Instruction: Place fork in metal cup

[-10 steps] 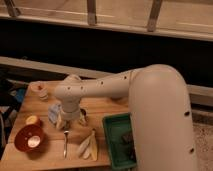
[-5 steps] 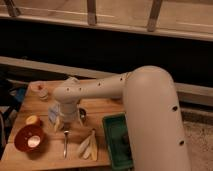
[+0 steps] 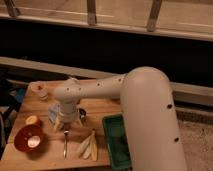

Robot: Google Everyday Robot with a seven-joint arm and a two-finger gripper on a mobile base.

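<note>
The fork [image 3: 65,142] lies flat on the wooden table [image 3: 102,107], handle toward the front edge. My gripper [image 3: 62,124] hangs pointing down just above the fork's far end, open, with nothing between its fingers. The small dark metal cup [image 3: 81,115] stands upright just right of the gripper, partly hidden by the wrist.
A red bowl [image 3: 29,139] sits at the front left with a small orange-yellow item [image 3: 32,120] behind it. A pale banana peel [image 3: 89,146] lies right of the fork. A green bin [image 3: 117,140] is at the table's right. A small glass with an orange top [image 3: 39,90] stands at the back left.
The arm's large white link has swung left. The gripper has stayed over the fork's far end, dipping slightly. The objects have not moved.
</note>
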